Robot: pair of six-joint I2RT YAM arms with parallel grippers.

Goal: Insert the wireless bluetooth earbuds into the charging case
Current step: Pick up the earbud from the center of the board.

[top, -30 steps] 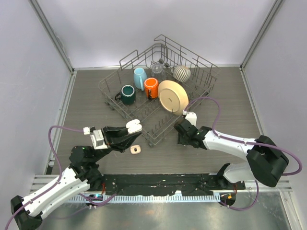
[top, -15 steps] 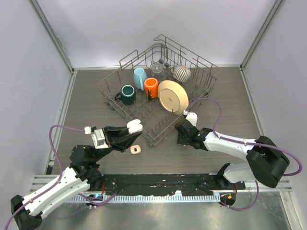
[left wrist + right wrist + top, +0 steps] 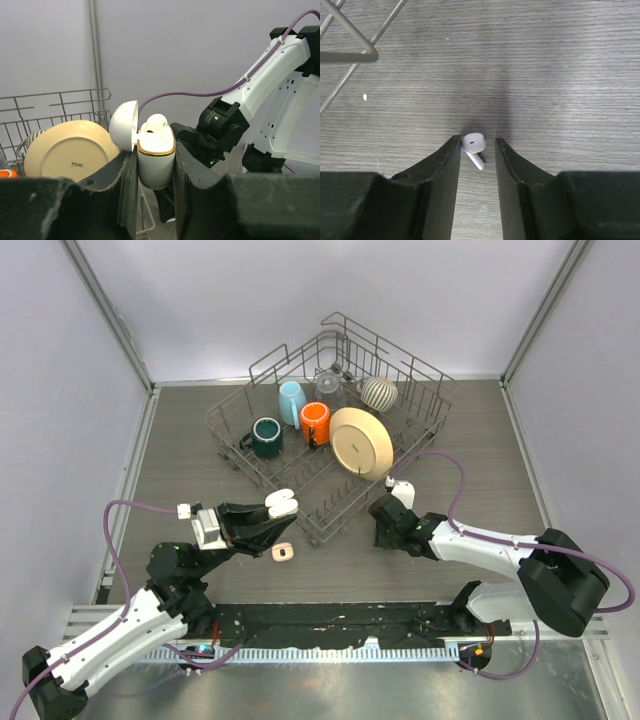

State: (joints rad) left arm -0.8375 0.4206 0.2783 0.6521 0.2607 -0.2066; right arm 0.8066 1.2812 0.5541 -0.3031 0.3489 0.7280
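My left gripper (image 3: 268, 515) is shut on a white charging case (image 3: 280, 504) with a gold rim and holds it upright above the table. In the left wrist view the case (image 3: 156, 165) sits between my fingers with its lid (image 3: 123, 125) swung open to the left, and one white earbud (image 3: 155, 122) sits in it. My right gripper (image 3: 380, 512) is down at the table by the rack's front corner. In the right wrist view it (image 3: 476, 141) is open and straddles a second white earbud (image 3: 473, 143) lying on the wood, close to the left finger (image 3: 451, 155).
A wire dish rack (image 3: 420, 370) at the back holds a dark green mug (image 3: 266, 436), a light blue mug (image 3: 291, 401), an orange mug (image 3: 315, 423), a beige plate (image 3: 361, 443) and a striped cup (image 3: 379, 393). A small peach piece (image 3: 283, 552) lies on the table under the left gripper.
My right gripper has shifted slightly right and toward the near edge along the table. The left arm and the case have not moved.
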